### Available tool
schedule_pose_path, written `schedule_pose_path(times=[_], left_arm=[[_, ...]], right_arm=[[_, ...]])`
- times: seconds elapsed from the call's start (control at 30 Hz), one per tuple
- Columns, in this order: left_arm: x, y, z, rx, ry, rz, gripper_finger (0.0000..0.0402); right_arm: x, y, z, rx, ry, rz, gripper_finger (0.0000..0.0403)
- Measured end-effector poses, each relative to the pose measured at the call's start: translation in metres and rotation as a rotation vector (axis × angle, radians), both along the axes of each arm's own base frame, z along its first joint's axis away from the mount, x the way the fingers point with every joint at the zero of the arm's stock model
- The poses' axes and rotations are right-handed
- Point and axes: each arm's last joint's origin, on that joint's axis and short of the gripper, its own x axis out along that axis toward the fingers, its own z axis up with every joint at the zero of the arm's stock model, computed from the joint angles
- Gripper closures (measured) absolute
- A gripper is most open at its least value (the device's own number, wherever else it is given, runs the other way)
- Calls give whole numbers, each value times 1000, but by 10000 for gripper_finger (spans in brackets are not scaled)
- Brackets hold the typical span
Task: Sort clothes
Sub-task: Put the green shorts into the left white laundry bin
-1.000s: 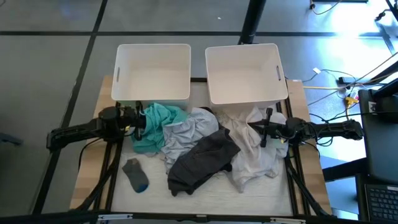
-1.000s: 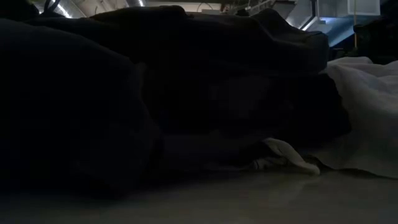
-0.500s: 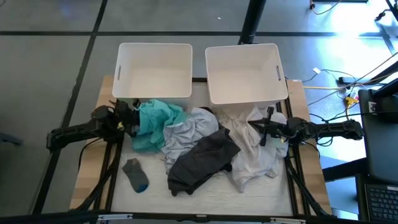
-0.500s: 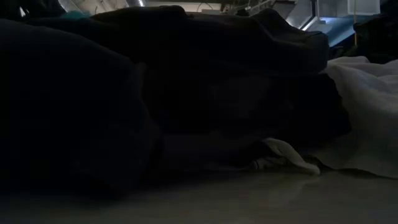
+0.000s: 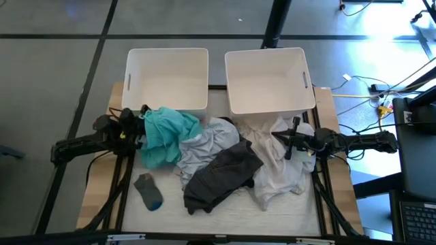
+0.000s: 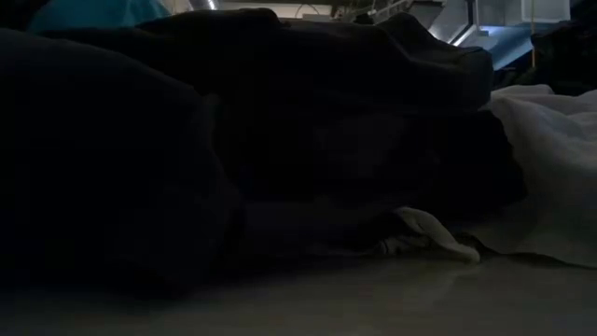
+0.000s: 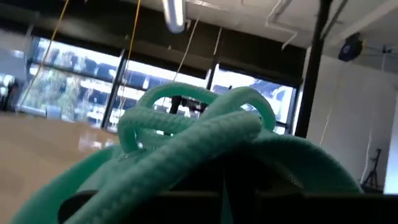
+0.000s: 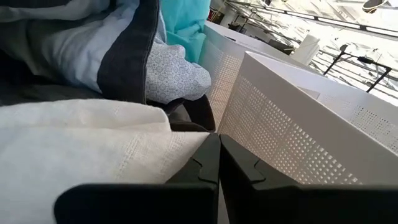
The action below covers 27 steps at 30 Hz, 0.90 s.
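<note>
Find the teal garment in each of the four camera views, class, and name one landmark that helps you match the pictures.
High view: the teal garment lies left of centre, at the left pincer.
Low view: a teal patch at the upper left, above the dark pile.
Left wrist view: bunched, filling the middle.
Right wrist view: a teal strip at the top.
Shared landmark: the white bin, also in the right wrist view.

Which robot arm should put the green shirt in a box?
The left one, probably. Its hand already grips the teal garment, bunched and lifted, just in front of the left bin. The right hand is shut with nothing between its fingers, resting over the white garment across the pile.
</note>
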Motion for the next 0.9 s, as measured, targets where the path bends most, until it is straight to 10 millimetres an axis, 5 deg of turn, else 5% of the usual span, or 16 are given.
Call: schedule_pose_path(times=[0.17, 0.43, 0.73, 0.9], left_arm=[[-3, -1, 26, 76, 63, 28, 385], [16, 4, 71, 124, 242, 76, 273], [49, 14, 129, 41, 791, 71, 222], [73, 13, 136, -39, 1047, 2, 221]], right_arm=[[0, 0, 1, -12, -2, 0, 393], [0, -1, 1, -28, -7, -26, 393], [0, -1, 1, -51, -1, -28, 393], [0, -1, 1, -51, 1, -28, 393]])
